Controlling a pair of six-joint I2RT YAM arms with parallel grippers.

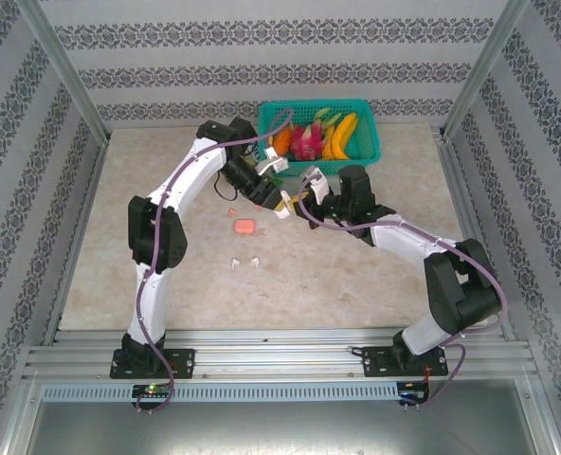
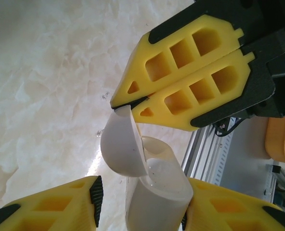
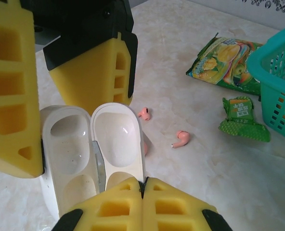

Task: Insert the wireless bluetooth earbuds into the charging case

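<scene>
Pale marbled stone formed the worktop [image 1: 356,284], boxed in by patterned walls, with a teal plastic mesh basket [image 1: 309,103] of fruit at the far edge. Just in front of that basket, and apparently lifted off the surface, a white pebble-shaped plastic charging case [image 3: 68,154] was held open between the two arms. The left jaws were part open around the body of the case, with a yellow finger on either side of it. The right jaws were fully shut, pinching the free edge of the hinged lid, which was swung back. Both wells in the body looked empty.

No earbud was in place. One tiny pink stemmed earbud [image 3: 143,113] and a second pink earbud [image 3: 181,139] lay loose on the stone, on the left arm's side of the held case. Two tiny white stemmed earbuds [image 1: 233,263] [image 1: 255,261] lay farther from the basket, toward the arm bases and well apart from the case. A small pink rounded case [image 1: 244,227] sat between them and the basket. Two green foil snack packets [image 3: 224,57] [image 3: 241,118] lay just beside the basket.

Opening the case seemed to be the only step done, so every insertion was left. With both jaws at the case, one would probably have to leave it before any earbud could be fetched
</scene>
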